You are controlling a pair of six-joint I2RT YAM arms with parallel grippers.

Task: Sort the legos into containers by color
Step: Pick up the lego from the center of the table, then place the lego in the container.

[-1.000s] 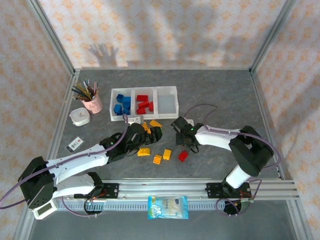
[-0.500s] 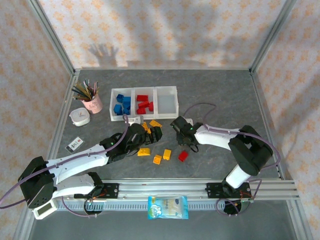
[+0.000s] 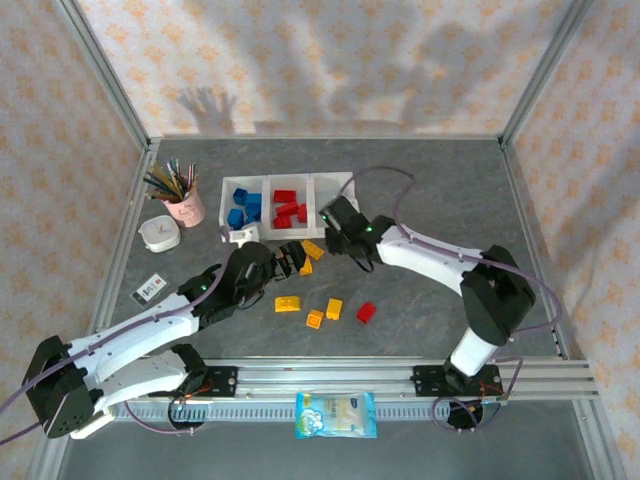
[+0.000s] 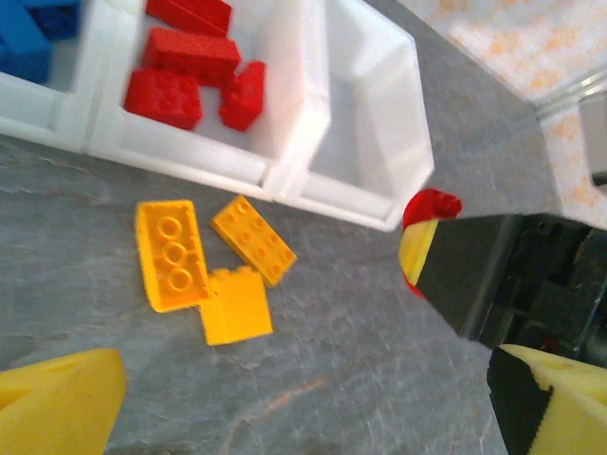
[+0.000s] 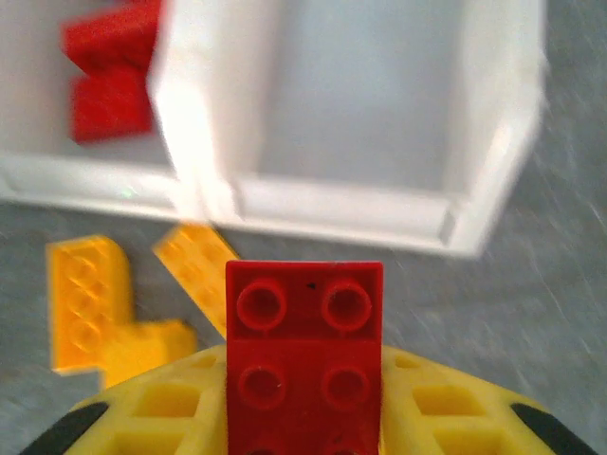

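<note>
Well, right gripper (image 3: 337,220) pinches a red lego (image 5: 304,351) by the containers (image 3: 333,182) toward the table's (image 3: 450,180) far edge; left gripper (image 3: 297,256) spread

Translucent white plastic for the containers (image 3: 335,192), smooth, softly glossy along the rims. Hard moulded plastic for the legos (image 3: 287,304), smooth with a faint shine, studs crisp: seen on the red brick (image 5: 303,351) just in front of the containers and on the yellow-orange bricks (image 4: 204,265) near it. Under the containers, grey table (image 3: 430,190), mottled like stone, matt. Left of the containers, pink pencil cup (image 3: 186,209), smooth, material unclear. Well in front of the containers, ribbed bare-metal rail (image 3: 330,377), dull, and a glossy crinkled film packet (image 3: 336,414).
</note>
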